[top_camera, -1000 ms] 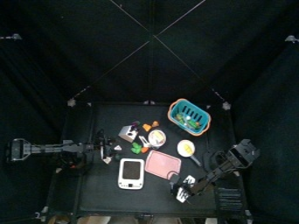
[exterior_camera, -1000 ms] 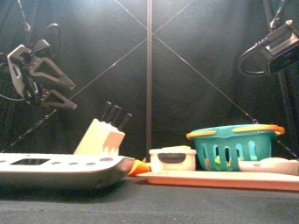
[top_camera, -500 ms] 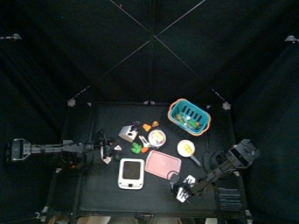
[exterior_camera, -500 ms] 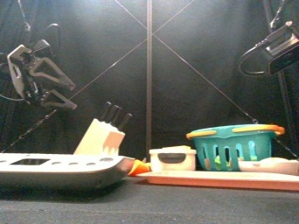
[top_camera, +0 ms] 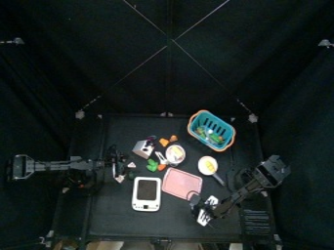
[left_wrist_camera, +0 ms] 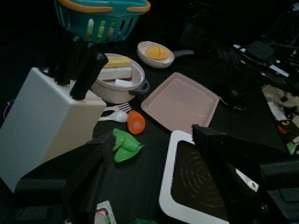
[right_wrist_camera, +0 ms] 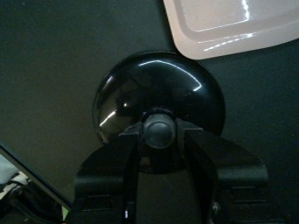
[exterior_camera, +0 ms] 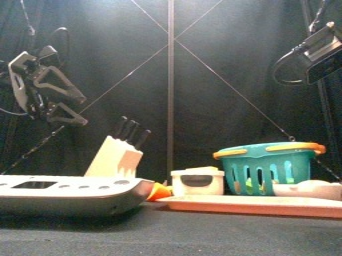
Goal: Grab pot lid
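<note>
The pot lid (right_wrist_camera: 156, 98) is a small dark glossy round dome with a knob, lying on the black table by a corner of the pink board (right_wrist_camera: 228, 26). My right gripper (right_wrist_camera: 158, 133) hangs straight above it, its jaws shut on the knob. In the top view this gripper (top_camera: 216, 202) is at the table's front right, and the lid is hidden under it. My left gripper (left_wrist_camera: 158, 188) is open and empty, raised at the table's left (top_camera: 94, 174), facing the white device (left_wrist_camera: 205, 184).
A white knife block (top_camera: 140, 151), a teal basket (top_camera: 213, 130), a pale cream frying pan, the pink board (top_camera: 181, 181) and the white device (top_camera: 147, 193) fill the table's middle. A small white pot (left_wrist_camera: 117, 80), a carrot (left_wrist_camera: 136, 122) and a green piece (left_wrist_camera: 126, 147) lie by the block.
The right arm has not shifted in the front view. The left arm and the things on the table have not moved.
</note>
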Tool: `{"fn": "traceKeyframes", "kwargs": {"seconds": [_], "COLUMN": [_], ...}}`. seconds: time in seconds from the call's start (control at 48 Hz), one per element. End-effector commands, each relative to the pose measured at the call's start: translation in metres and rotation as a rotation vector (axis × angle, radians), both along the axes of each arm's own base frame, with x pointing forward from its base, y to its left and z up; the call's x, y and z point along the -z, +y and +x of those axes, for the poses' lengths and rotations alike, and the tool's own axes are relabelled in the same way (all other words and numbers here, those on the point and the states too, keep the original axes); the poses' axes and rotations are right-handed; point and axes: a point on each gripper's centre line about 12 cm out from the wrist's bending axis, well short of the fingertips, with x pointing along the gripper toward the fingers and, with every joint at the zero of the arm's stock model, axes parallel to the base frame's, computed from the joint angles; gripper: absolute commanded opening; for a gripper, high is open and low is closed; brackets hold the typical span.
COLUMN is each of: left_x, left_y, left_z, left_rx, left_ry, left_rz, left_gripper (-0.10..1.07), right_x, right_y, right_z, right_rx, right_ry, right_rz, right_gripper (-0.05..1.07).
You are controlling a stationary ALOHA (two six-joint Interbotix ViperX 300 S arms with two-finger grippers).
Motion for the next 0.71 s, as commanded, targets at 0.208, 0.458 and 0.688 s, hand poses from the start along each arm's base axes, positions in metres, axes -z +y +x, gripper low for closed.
{"fn": "traceKeyframes", "kwargs": {"seconds": [0.208, 0.458, 0.688], "left_x": [-0.004, -0.005, -0.005], "left_y": [0.002, 0.002, 0.002], "left_z": [0.002, 0.003, 0.003], "left_rx": [-0.006, -0.006, -0.006], "left_ry": [-0.014, -0.015, -0.014], "left_rz": [0.001, 0.001, 0.001], "left_gripper": [1.04, 1.04, 1.04], "right_x": [-0.038, -0.044, -0.05], "right_y": [0.009, 0.007, 0.005], "right_z": [0.0, 0.001, 0.002], "right_rx": [-0.005, 0.002, 0.006], "right_ry": [-0.089, -0.105, -0.118], "right_rz": [0.09, 0.103, 0.109], "right_gripper": [0.63, 0.63, 0.63]}}
